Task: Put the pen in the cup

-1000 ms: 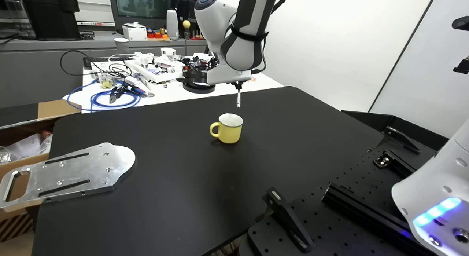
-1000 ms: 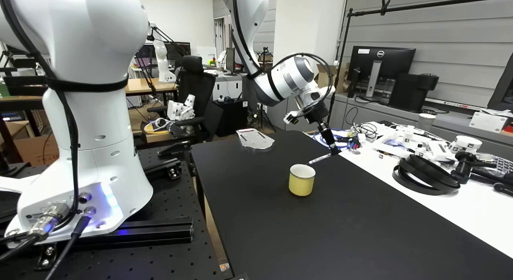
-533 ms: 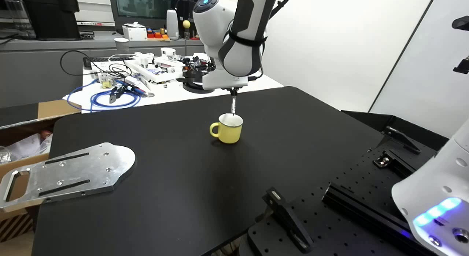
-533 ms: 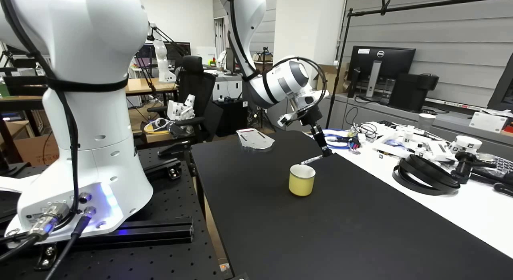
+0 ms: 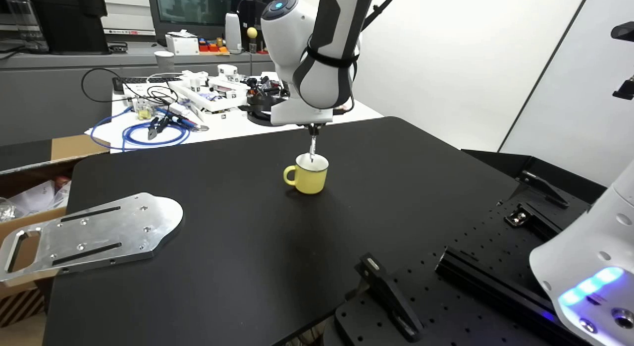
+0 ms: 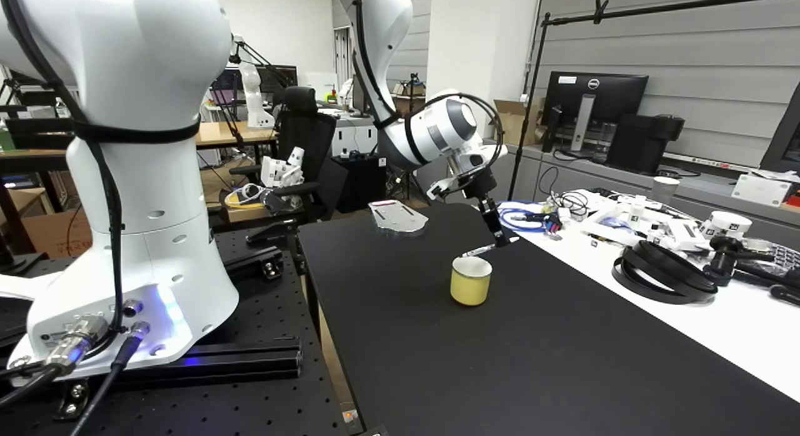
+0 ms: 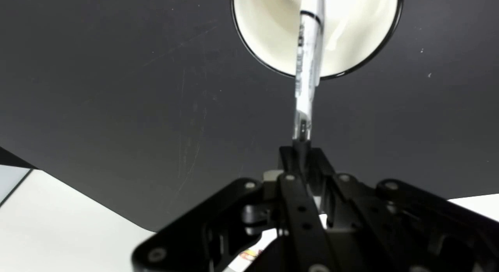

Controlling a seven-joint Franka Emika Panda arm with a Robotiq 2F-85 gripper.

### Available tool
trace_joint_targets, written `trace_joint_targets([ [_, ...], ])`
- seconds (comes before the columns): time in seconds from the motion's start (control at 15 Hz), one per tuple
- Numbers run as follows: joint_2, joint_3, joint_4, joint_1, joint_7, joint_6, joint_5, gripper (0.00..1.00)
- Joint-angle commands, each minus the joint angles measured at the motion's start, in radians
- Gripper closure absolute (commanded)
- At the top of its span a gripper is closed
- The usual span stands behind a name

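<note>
The pale yellow cup (image 5: 311, 181) stands upright on the black table in both exterior views (image 6: 469, 288). Its handle and light interior show in an exterior view. My gripper (image 6: 502, 241) is shut on the pen (image 6: 479, 251), a thin whitish stick, and holds it tilted, with its free end low. That end lies across the cup's far rim in an exterior view. It overlaps the mouth where the pen (image 5: 312, 148) shows again. In the wrist view the pen (image 7: 306, 65) runs from my gripper (image 7: 301, 159) across the cup's opening (image 7: 265, 34). Whether it touches the cup cannot be told.
A silver metal plate (image 5: 114, 227) lies at the table's edge. A white table (image 6: 662, 305) with cables and parts adjoins the black table (image 6: 550, 361). A black rail and clamps (image 5: 391, 296) sit beside the robot base (image 6: 144, 286).
My gripper, with the pen in it, has moved down and to the left in both exterior views. The pen's end has come from beside the cup to its mouth. The cup has not moved.
</note>
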Motion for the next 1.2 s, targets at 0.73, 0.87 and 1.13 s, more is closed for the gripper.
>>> trace_joint_targets([
  [0.73, 0.07, -0.004, -0.007, 0.008, -0.008, 0.068, 0.086, 0.97],
  [0.87, 0.078, -0.003, -0.007, 0.011, -0.012, 0.069, 0.1, 0.97],
  [1.13, 0.089, 0.0, -0.002, 0.014, -0.019, 0.064, 0.126, 0.97],
])
